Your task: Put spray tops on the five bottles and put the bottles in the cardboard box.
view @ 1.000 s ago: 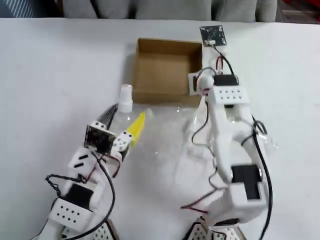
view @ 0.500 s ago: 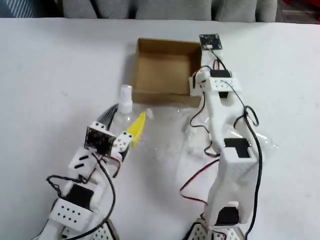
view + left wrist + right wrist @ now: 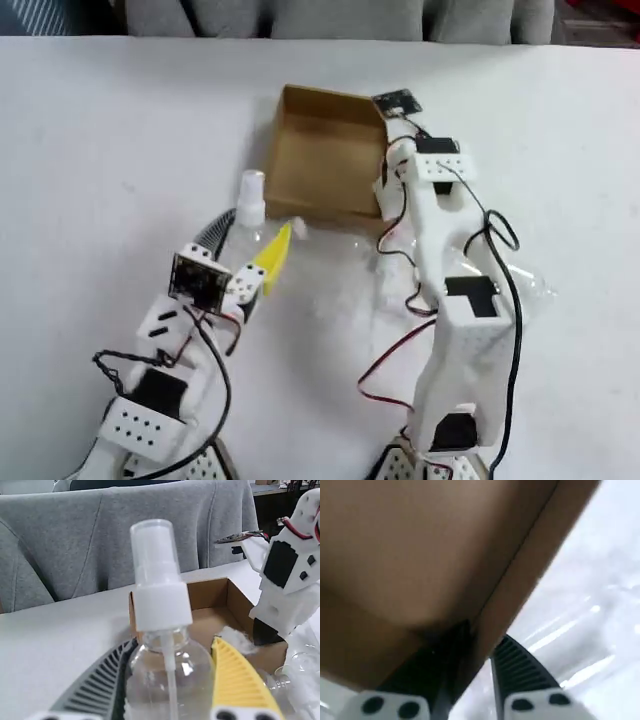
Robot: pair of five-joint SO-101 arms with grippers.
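Beside the brown cardboard box [image 3: 325, 150] on the white counter [image 3: 120, 130], the left claw [image 3: 258, 225] clamps a clear plastic bottle [image 3: 165, 672] with white spray top [image 3: 159, 580]; the right claw [image 3: 482, 635] pinches the box wall. Steady the box; lift the bottle over its rim.

Plastic, cardboard and cloth, mostly dull with a few glints.

The cardboard box [image 3: 325, 160] is plain brown board, matt inside and out. The bottle [image 3: 165, 680] held by the left end effector [image 3: 175, 642] is clear, glossy plastic that catches highlights. Its spray top [image 3: 159, 580] is smooth white plastic. That end effector's fingers [image 3: 235, 680] are ribbed plastic, one grey and one yellow. The right end effector [image 3: 484, 635] has ribbed black ones with a dull finish. The arm shells [image 3: 465, 370] look like matt white plastic. The table [image 3: 120, 120] is smooth and white, and the grey cloth [image 3: 100, 540] on its far side looks soft.
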